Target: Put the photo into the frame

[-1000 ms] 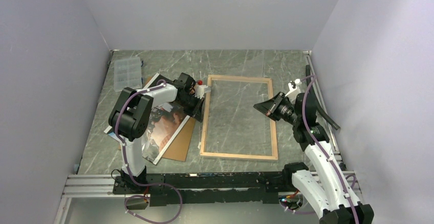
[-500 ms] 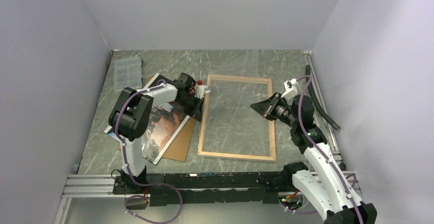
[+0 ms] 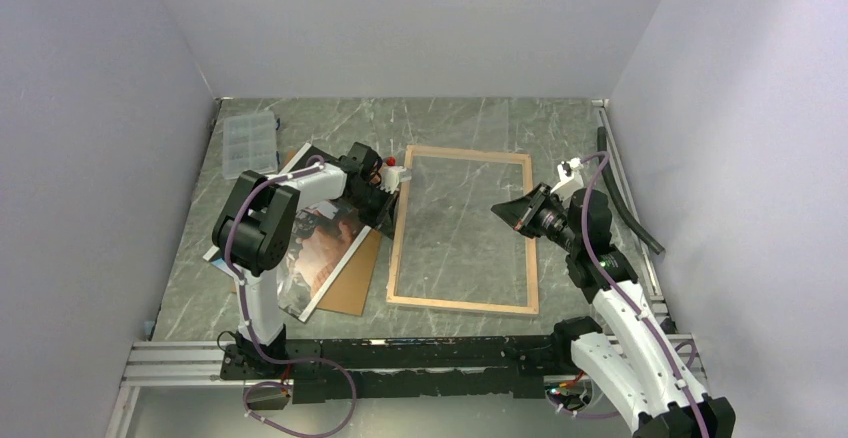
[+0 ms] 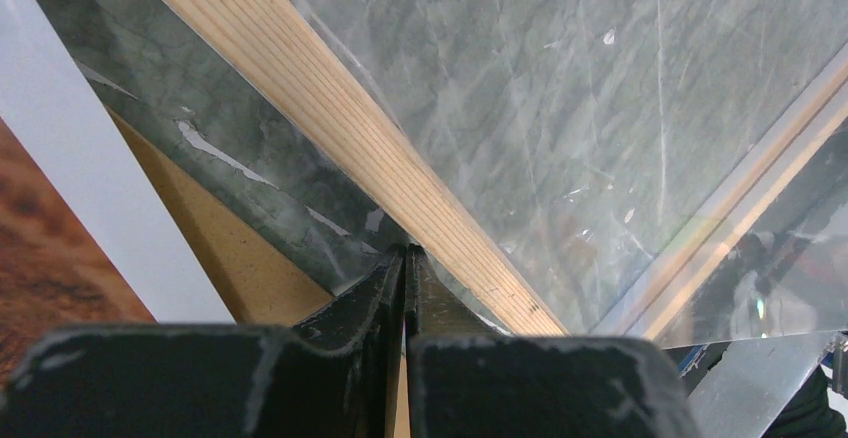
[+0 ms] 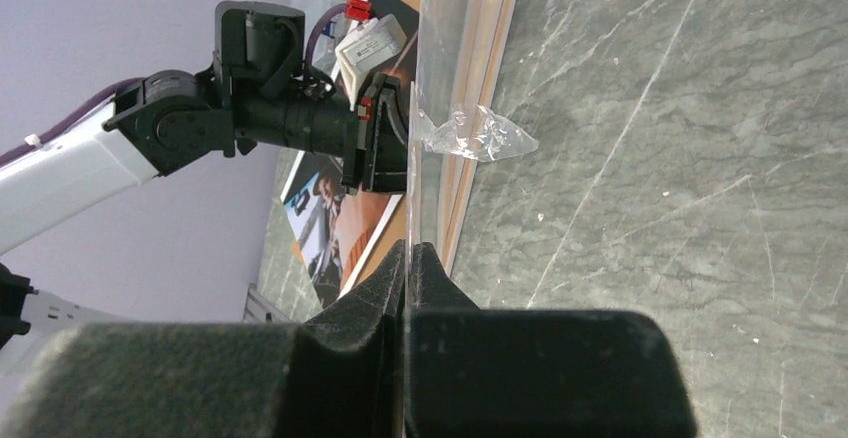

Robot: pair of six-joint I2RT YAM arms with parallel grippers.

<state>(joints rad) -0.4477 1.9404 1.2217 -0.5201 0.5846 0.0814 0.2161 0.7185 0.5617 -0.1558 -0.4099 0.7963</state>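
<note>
— Where's the frame?
— The frame [image 3: 460, 305] lies flat, wood side up, in the middle of the surface [image 3: 480, 123], between the two arms.
— And the end effectors?
— The right end effector [image 3: 500, 208] hangs over the frame's right rail, fingers pinching the edge of the clear pane [image 4: 560, 128]. The left end effector [image 3: 398, 185] sits at the left rail, fingers pressed together at the pane's other edge; I cannot tell whether it grips it.
— The photo?
— The photo [image 3: 325, 248] lies picture up on a brown board [image 3: 355, 293], just left of the frame, under the left arm.
</note>
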